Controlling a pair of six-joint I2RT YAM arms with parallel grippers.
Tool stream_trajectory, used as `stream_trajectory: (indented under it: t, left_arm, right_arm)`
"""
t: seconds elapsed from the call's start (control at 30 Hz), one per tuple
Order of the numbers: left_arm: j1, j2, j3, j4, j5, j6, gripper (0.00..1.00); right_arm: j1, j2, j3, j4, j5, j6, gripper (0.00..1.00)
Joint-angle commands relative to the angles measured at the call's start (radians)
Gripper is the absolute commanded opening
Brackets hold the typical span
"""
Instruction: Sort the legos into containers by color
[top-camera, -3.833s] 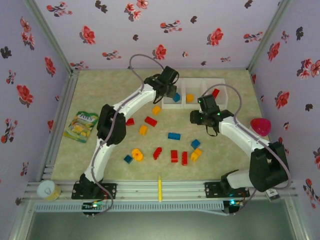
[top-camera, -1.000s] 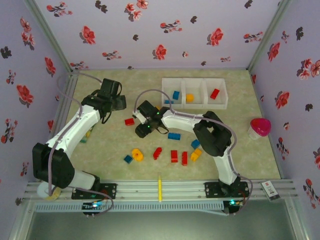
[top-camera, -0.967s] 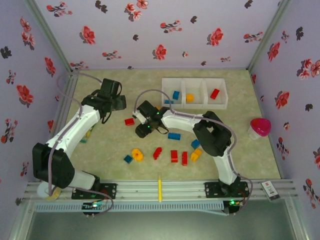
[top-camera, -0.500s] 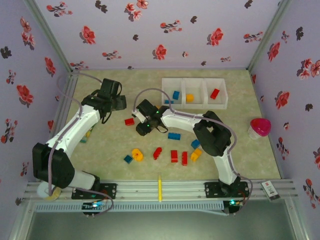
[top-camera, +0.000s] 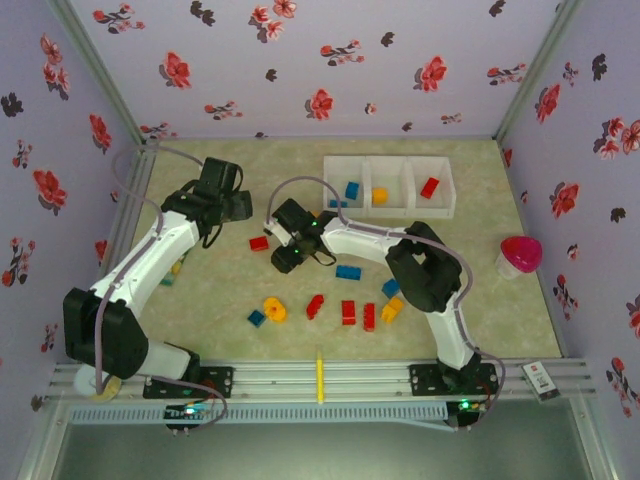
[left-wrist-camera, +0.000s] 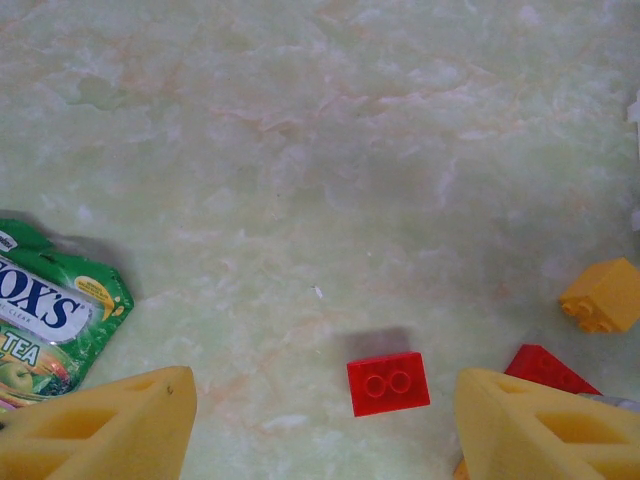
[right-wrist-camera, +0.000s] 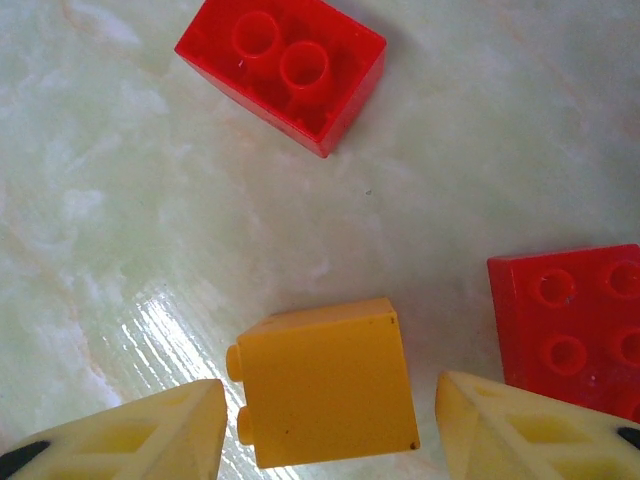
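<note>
**Inspector:** Right gripper (right-wrist-camera: 330, 400) — what is its condition?

**Recorder:** It is standing open, low over the table (right-wrist-camera: 120, 200). Its fingers (right-wrist-camera: 130, 435) are straddling an orange brick (right-wrist-camera: 325, 380) that is lying on its side, studs pointing toward one finger. A slim gap is showing at the other finger, so nothing is being gripped.

**Inspector:** Neighbours?

**Recorder:** A small red brick (right-wrist-camera: 285, 70) is lying ahead of the fingers, apart from the orange brick. A larger red brick (right-wrist-camera: 570, 325) is sitting just beside that second finger, not touching the orange brick.

**Inspector:** And the left gripper (left-wrist-camera: 325, 400)?

**Recorder:** It is hovering with jaws spread wide and nothing between them. The small red brick is lying on the table ahead of it, and a green snack packet (left-wrist-camera: 50, 310) is lying off to one side.

**Inspector:** Where are the containers (top-camera: 388, 212)?

**Recorder:** They are sitting in a joined row at the far side of the table, right of centre. A blue lego (top-camera: 351, 190) is lying in the left-hand bin, an orange lego (top-camera: 379, 196) in the middle one and a red lego (top-camera: 430, 187) in the right-hand one.

**Inspector:** The remainder?

**Recorder:** Loose legos (top-camera: 348, 312) — red, blue and orange — are lying scattered on the near half of the table, between the arm bases and the bins.
</note>
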Motion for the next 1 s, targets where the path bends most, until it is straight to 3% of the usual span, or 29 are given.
stream_trajectory:
  t: [0.0, 0.27, 0.4, 0.6, 0.97]
  left_arm:
    - [0.008, -0.028, -0.011, -0.019, 0.006, -0.001, 0.69]
    - [0.009, -0.027, -0.014, -0.018, 0.005, -0.001, 0.69]
    - [0.009, -0.03, -0.013, -0.02, 0.006, -0.003, 0.69]
    - [0.009, -0.041, -0.046, 0.014, 0.043, -0.025, 0.68]
    - [-0.023, -0.029, -0.082, 0.059, 0.08, -0.03, 0.68]
  right_arm:
    - [0.006, 0.033, 0.028, -0.026, -0.015, -0.009, 0.58]
    - [0.007, 0.043, 0.035, -0.022, -0.021, -0.006, 0.58]
    - [0.006, 0.045, 0.04, -0.021, -0.009, 0.0, 0.47]
    - [0.0, -0.006, 0.032, -0.015, 0.021, 0.007, 0.42]
    - [-0.161, -0.256, -0.034, -0.082, 0.184, 0.03, 0.39]
